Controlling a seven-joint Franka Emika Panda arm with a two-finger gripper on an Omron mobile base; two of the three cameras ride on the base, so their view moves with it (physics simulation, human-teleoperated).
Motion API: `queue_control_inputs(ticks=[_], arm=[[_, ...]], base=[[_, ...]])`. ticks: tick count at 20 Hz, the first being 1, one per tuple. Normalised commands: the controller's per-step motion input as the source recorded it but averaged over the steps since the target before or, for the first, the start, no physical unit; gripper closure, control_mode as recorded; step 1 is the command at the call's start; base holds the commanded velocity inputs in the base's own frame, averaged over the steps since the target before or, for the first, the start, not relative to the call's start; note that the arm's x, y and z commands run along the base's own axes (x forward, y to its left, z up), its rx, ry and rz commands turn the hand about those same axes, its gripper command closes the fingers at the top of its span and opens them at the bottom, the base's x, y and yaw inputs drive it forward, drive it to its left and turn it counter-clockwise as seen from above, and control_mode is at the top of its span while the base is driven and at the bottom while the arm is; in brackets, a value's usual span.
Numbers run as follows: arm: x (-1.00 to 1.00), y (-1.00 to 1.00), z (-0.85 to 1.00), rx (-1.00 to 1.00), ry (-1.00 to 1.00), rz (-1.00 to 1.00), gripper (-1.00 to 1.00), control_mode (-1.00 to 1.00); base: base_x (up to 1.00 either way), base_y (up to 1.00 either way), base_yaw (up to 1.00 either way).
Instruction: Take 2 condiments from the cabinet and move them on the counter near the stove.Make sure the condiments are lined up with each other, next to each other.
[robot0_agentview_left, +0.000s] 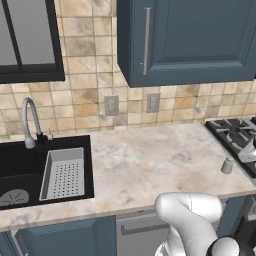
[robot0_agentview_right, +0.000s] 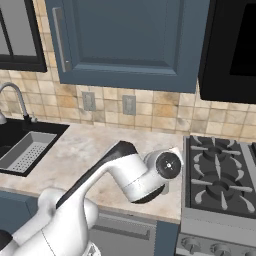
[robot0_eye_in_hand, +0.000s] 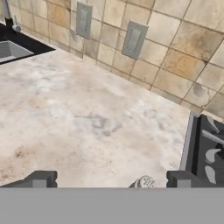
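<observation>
You had the two-finger gripper (robot0_eye_in_hand: 111, 179) spread wide and pinching nothing, its dark tips standing well apart at the bottom of the hand view. Between them, near six o'clock, sat the perforated top of the short, pale grey-white shaker (robot0_eye_in_hand: 145, 182), apart from both tips as far as could be seen. In the left base view that shaker (robot0_agentview_left: 227, 165) stood upright on the beige, marbled stone counter (robot0_agentview_left: 150, 165), at about four o'clock in the picture, just beside the left edge of the black gas stove (robot0_agentview_left: 235, 137).

So the step in hand looked like the release of the first condiment: one shaker set down near the stove, the jaws let go. The small yellow bottle with the red-orange label was nowhere to be pointed at in these pictures. The dark blue wall cabinet (robot0_agentview_left: 195, 35), at twelve o'clock above the counter, showed its door shut.

Your next move, as I judged it, called for lifting the hand straight up clear of the shaker without nudging it, then going to fetch the yellow bottle. Its spot would be right alongside the shaker, in line with it, and a wide sweep of the arm on the way out could topple what was already placed.
</observation>
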Motion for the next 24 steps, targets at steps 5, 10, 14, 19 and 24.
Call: queue_control_inputs(ticks=[5, 10, 14, 19, 24], arm=[[-0.18, 0.33, 0.47, -0.01, 0.00, 0.00, -1.00, -1.00], [-0.04, 0.28, 0.53, 0.00, 0.00, -0.01, -1.00, -1.00], [-0.05, 0.34, 0.43, 0.00, 0.00, -0.06, -1.00, -1.00], [-0.07, 0.45, 0.16, 0.01, 0.00, -0.13, -1.00, -1.00], [-0.09, 0.52, 0.21, 0.05, 0.01, -0.18, -1.00, -1.00]], base=[[0.00, 0.00, 0.00], [0.00, 0.00, 0.00], [0.00, 0.00, 0.00], [0.00, 0.00, 0.00], [0.00, 0.00, 0.00]])
